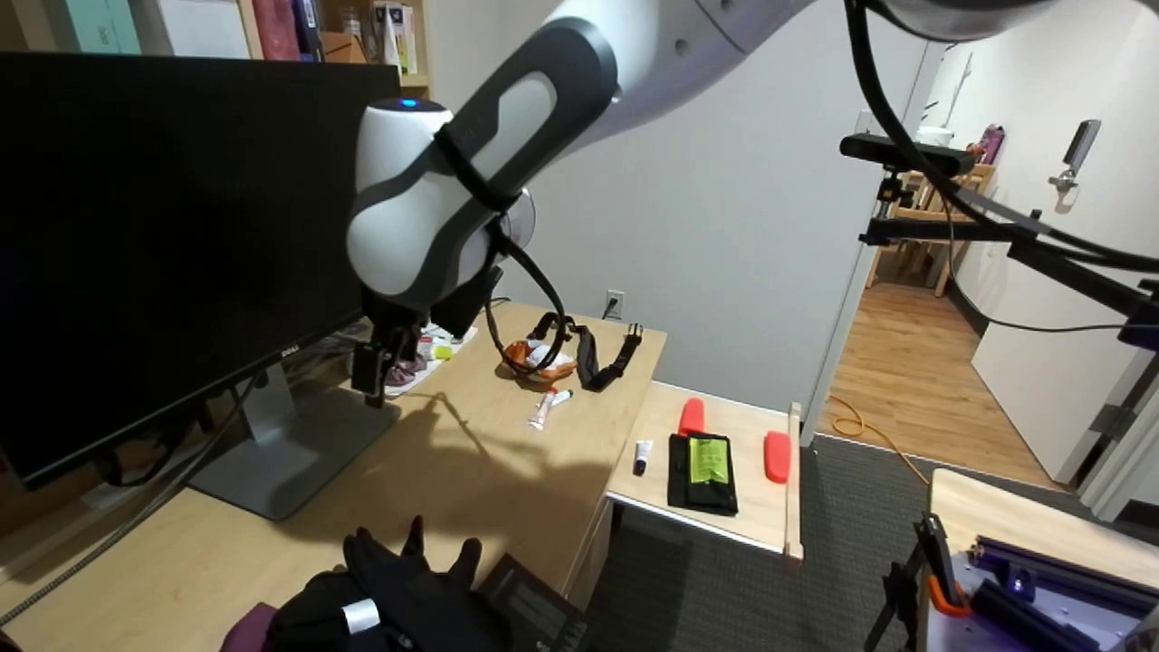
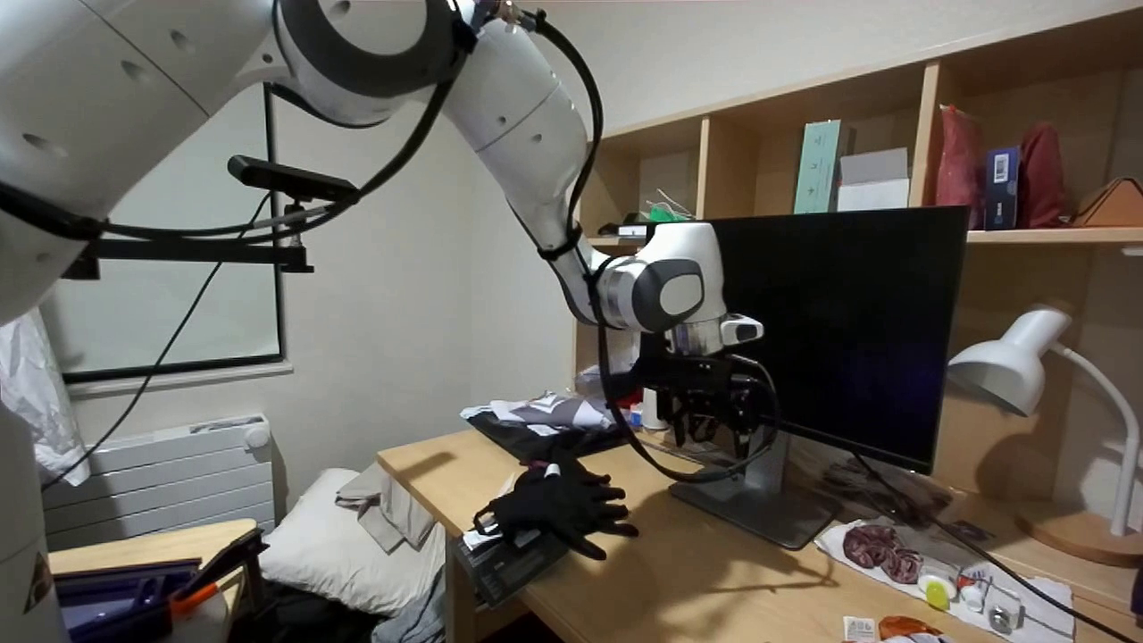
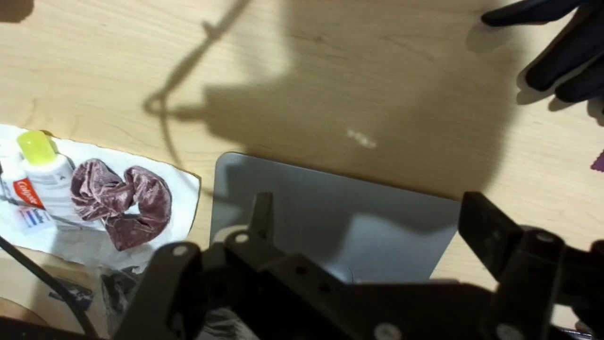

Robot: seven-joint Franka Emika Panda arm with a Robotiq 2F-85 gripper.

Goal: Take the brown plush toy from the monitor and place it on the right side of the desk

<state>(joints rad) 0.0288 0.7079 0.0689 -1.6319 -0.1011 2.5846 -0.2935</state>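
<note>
The brown plush toy (image 1: 563,369) appears to be the orange-brown lump with a whitish part on the desk (image 1: 507,462), beside a black strap; a cable partly crosses it. Its top edge also shows at the bottom of an exterior view (image 2: 900,627). Whether the brown patch at the wrist view's top left corner is the toy, I cannot tell. The monitor (image 1: 181,226) stands on a grey base, also seen in the wrist view (image 3: 311,189). My gripper (image 3: 368,212) is open and empty, above the base and in front of the screen (image 2: 839,321), away from the toy.
Black gloves (image 2: 563,505) lie on the desk, also in the wrist view (image 3: 561,61). A white cloth holds purple scrunchies (image 3: 137,203) and small bottles (image 3: 52,170). A tube (image 1: 541,409) lies near the black strap (image 1: 611,367). A white lamp (image 2: 1009,357) stands beside the monitor.
</note>
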